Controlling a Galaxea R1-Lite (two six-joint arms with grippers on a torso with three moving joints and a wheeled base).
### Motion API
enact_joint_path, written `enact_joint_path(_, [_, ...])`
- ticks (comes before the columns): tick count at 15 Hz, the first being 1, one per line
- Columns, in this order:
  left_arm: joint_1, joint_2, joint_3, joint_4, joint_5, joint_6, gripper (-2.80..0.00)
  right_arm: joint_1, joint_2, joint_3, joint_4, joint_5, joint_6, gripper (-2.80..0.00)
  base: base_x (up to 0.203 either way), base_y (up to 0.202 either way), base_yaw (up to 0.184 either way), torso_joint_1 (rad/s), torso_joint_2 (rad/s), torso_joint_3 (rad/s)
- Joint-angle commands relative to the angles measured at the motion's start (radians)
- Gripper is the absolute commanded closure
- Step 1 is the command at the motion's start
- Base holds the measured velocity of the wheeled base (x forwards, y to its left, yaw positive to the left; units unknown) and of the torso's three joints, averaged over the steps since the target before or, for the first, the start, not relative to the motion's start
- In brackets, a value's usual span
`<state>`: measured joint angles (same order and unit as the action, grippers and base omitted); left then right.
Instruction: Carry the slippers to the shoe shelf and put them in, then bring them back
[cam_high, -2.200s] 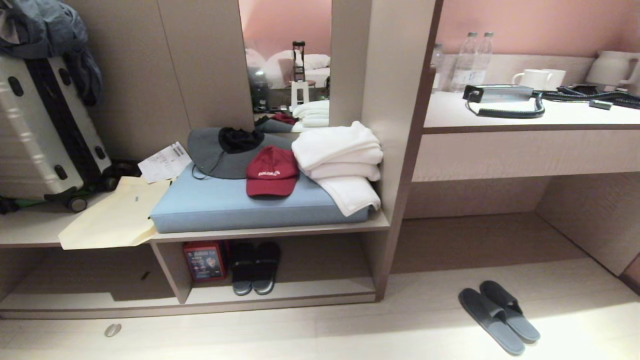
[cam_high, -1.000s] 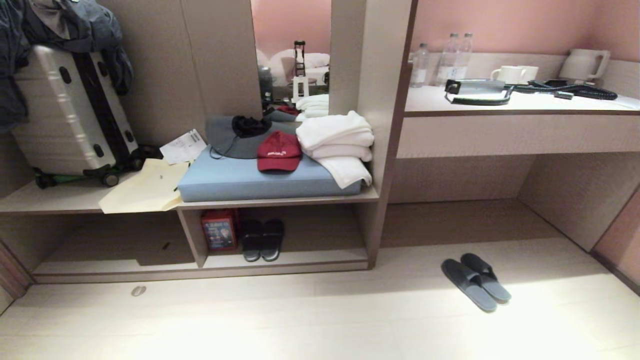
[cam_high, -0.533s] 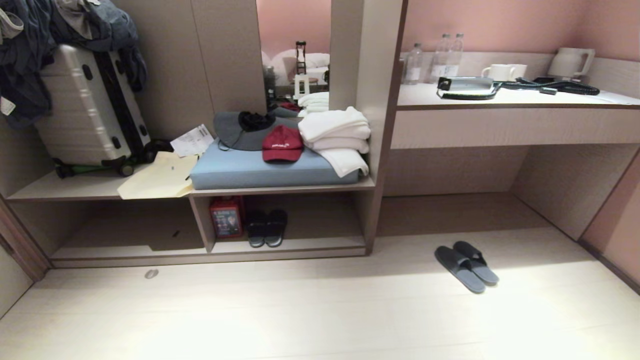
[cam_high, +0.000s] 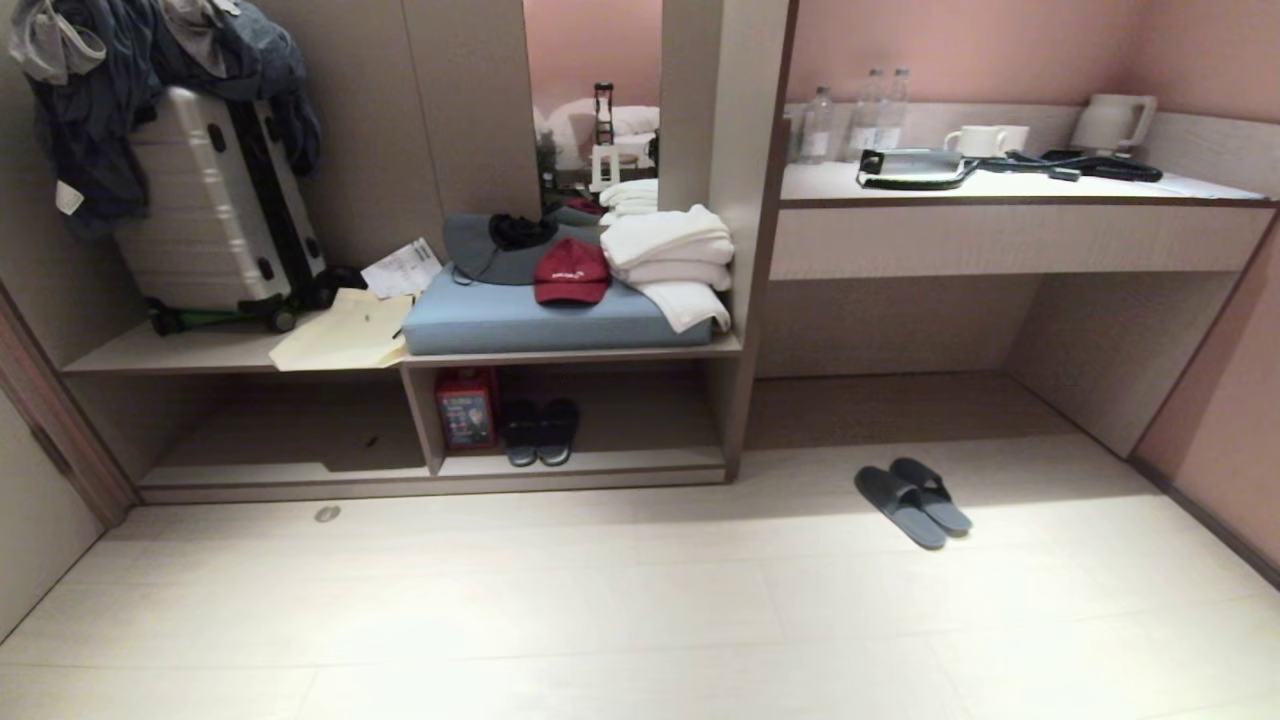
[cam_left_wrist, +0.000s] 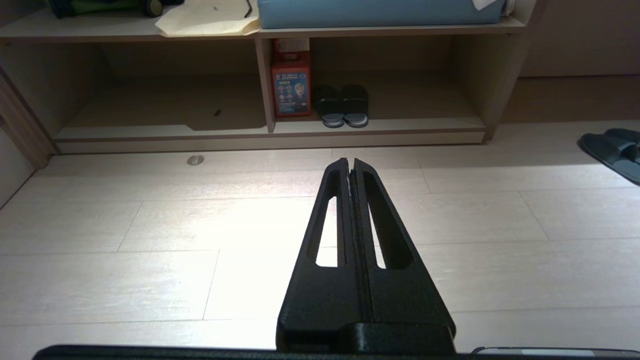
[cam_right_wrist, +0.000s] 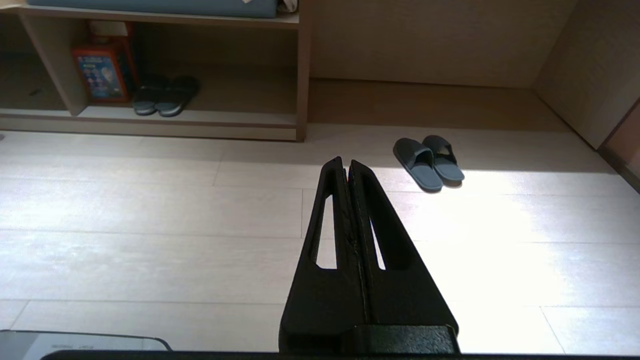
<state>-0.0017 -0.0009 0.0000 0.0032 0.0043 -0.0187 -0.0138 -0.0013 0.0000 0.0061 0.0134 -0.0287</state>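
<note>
The grey-blue slippers lie side by side on the pale floor in front of the desk recess, also seen as slippers and at the frame edge as slippers. The shoe shelf is the low open compartment under the cushioned bench, shelf and shelf. My left gripper is shut and empty above bare floor, well short of the shelf. My right gripper is shut and empty too, short of the slippers and to their left. Neither arm shows in the head view.
A darker pair of slippers and a red box sit in the shelf by its divider. On the bench are a blue cushion, a red cap, towels and a suitcase. A desk stands to the right.
The whole scene has shrunk and slid up in the head view: the camera has backed away from the furniture. The slippers have stayed on the floor.
</note>
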Motion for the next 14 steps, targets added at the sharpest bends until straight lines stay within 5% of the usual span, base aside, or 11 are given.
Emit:
enact_joint_path(1, [0.0, 0.001, 0.0, 0.0, 0.0, 0.0, 0.0, 0.0, 0.0, 0.0, 0.0, 0.0, 0.0, 0.0, -0.195, 0.0, 0.001, 0.007, 0.0, -0.002])
enact_joint_path(14, [0.0, 0.001, 0.0, 0.0, 0.0, 0.0, 0.0, 0.0, 0.0, 0.0, 0.0, 0.0, 0.0, 0.0, -0.196, 0.0, 0.002, 0.003, 0.0, 0.004])
